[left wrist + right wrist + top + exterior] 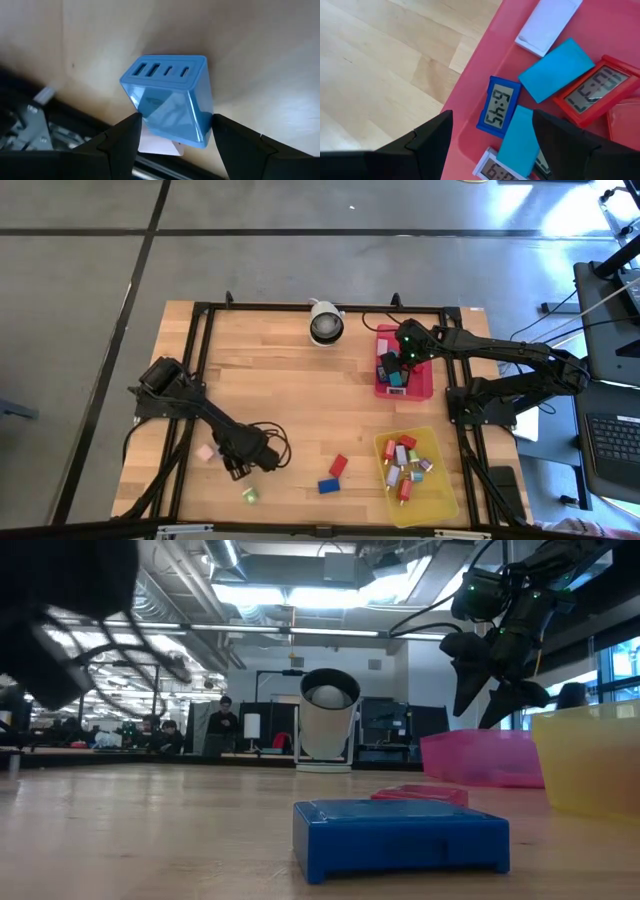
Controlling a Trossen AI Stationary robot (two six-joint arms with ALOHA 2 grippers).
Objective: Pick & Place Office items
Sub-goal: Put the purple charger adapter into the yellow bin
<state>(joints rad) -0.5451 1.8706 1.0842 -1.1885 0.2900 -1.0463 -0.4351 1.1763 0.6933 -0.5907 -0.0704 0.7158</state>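
Closest to me, in the left wrist view, my left pincer (172, 137) has its two dark fingers set on either side of a light blue charger block (172, 102) with four ports in its end face. The fingers (120, 145) are still part open around it, so I judge I am not holding it yet and it rests on the pale wooden surface (260, 45). It looks like hard, glossy plastic: stiff, light and probably a little slippery, with sides that taper, so the flat flanks are the place to grip.

From above, this pincer (243, 455) sits at the lower left of the frame. A pale pink block (205, 452) lies just beside it, a green one (250, 495) below, and a red block (338, 466) and a blue one (328, 486) toward the lower middle.

My right pincer (492, 132) hangs spread wide and empty over the pink-red tray (470, 107) at the upper right, above small clocks, among them a blue clock (499, 106), and flat teal pieces. A yellow tray (445, 500) at the lower right holds more small blocks.

Farther off, a white round camera (325, 323) stands at the surface's upper middle edge. In the level view, beyond it is a bright workshop with ceiling lights and people (222, 725) at distant benches.
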